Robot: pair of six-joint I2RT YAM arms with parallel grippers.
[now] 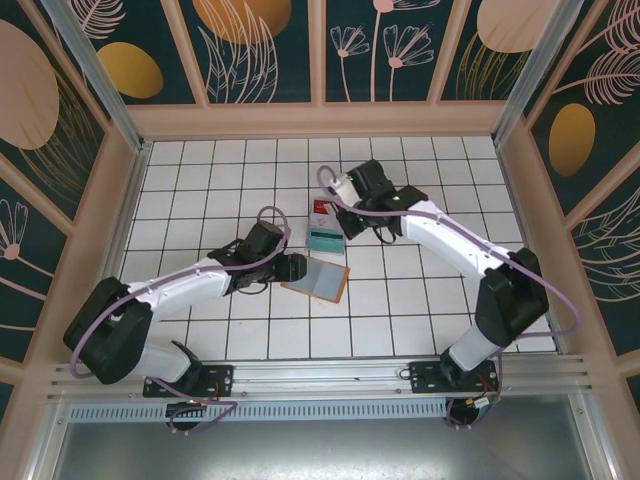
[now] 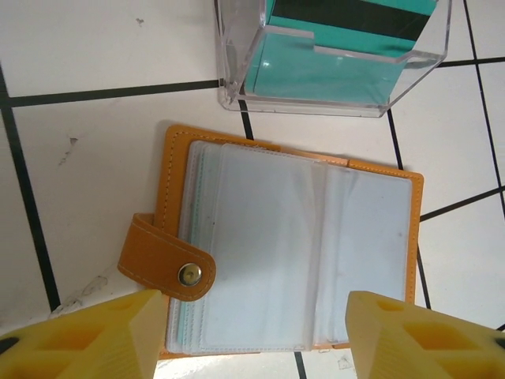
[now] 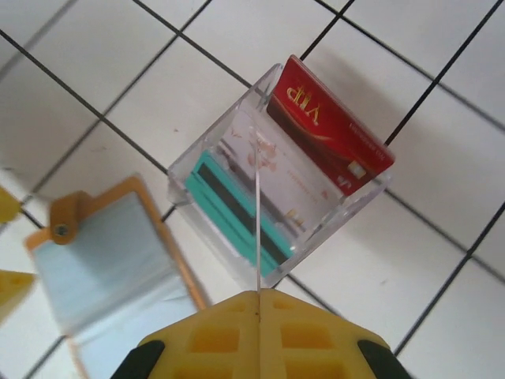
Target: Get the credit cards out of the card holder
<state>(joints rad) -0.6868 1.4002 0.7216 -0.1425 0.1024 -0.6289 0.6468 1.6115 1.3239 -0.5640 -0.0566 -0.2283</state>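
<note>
Orange-tan leather is framing the card holder [image 2: 292, 253], which is lying open and flat on the white tiled table [image 2: 79, 158], its pale clear sleeves facing up and its snap strap [image 2: 167, 264] folding over one edge. I am holding my left pincer [image 2: 248, 335] spread just above it, one yellow fingertip over each near corner of the holder, with nothing pinched between them. Just beyond the holder a clear plastic box [image 2: 229, 79] is standing on the tiles, close to it but not touching, and a teal card [image 2: 331, 71] with a black stripe is sitting inside. From my right wrist I am looking down on that box, where a red card [image 3: 327, 134] is leaning at its far end. My right pincer [image 3: 259, 320] is hovering over the box with its fingers pressed together. A thin pale edge is running from their seam out over the box, and I cannot tell whether it is something pinched or part of the box.
</note>
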